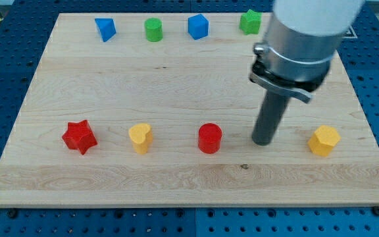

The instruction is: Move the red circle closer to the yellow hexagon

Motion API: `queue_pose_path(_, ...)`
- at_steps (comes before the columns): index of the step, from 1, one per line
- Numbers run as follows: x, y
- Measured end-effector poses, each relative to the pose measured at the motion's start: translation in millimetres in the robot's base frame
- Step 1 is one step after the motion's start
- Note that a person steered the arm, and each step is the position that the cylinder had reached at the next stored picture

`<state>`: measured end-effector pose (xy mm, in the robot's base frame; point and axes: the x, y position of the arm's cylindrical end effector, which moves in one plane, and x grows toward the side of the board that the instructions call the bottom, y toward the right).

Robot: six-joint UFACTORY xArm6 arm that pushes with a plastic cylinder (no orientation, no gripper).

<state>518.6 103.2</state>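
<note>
A wooden bench carries eight blocks. Along the view's top are set a blue block, green circle, blue cube and green star. Lower down are ranged a red star, yellow heart, red circle and yellow hexagon.

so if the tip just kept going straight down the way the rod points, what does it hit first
The wooden board itself: my tip already sits at its surface, on bare wood between the red circle at the view's left and the yellow hexagon at the right, touching neither.
</note>
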Motion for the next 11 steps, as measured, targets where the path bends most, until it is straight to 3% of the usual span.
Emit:
queue_pose_path(2,-28.3,-70.2)
queue_pose_path(4,2.7,-117.8)
queue_pose_path(5,26.1,-97.9)
queue_pose_path(6,19.3,-60.4)
queue_pose_path(11,-15.0,-7.1)
